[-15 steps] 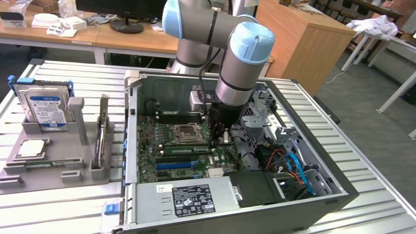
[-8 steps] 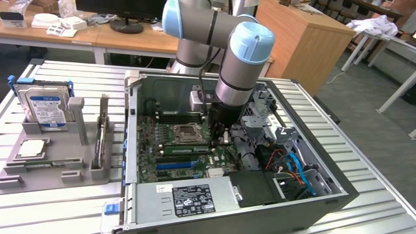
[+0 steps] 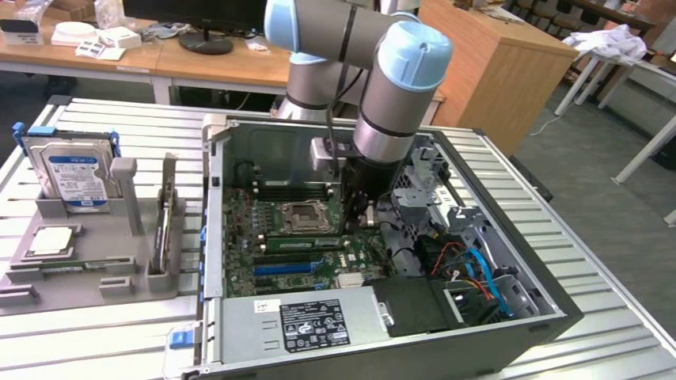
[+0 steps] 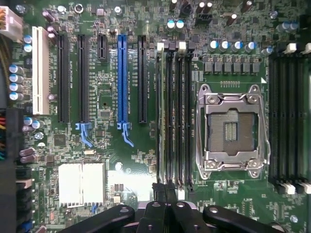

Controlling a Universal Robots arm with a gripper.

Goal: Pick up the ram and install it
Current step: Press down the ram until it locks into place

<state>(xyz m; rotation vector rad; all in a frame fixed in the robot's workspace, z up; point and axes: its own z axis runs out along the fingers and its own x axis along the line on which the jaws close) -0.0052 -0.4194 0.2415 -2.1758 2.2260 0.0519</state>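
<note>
1. Nearest in the exterior view, the power supply (image 3: 306,321) fills the front corner of the open computer case (image 3: 549,313). Its label is too small to read.
2. Beside it, blue and orange cables (image 3: 477,273) bunch in a dark bay, and their ends are hidden.
3. Behind that lies the motherboard (image 3: 248,273). The ram (image 3: 301,243), a green strip with a pale label, appears to sit along the slot bank between the empty CPU socket (image 3: 301,214) and the expansion slots. Whether it is fully seated is hard to make out.
4. The tool (image 3: 359,214) hangs low over the board, just beside the ram's end nearer the exterior view's right, and the arm (image 3: 396,87) covers the board behind it.
5. In the wrist view the tool (image 4: 164,190) is cut off at the picture's edge. Its dark fingertips (image 4: 158,189) are narrow, almost together, over the memory slots (image 4: 175,116) next to the CPU socket (image 4: 231,127). Nothing is visibly gripped. The slots are seen from above, so I cannot tell which one is filled.
6. On the exterior view's left, a grey tray (image 3: 74,289) on the slatted desk (image 3: 106,119) holds a square chip (image 3: 51,240) and a thin upright piece (image 3: 166,218), seen edge-on and unclear.
7. Farther back on the tray stands the hard drive (image 3: 76,172).
</note>
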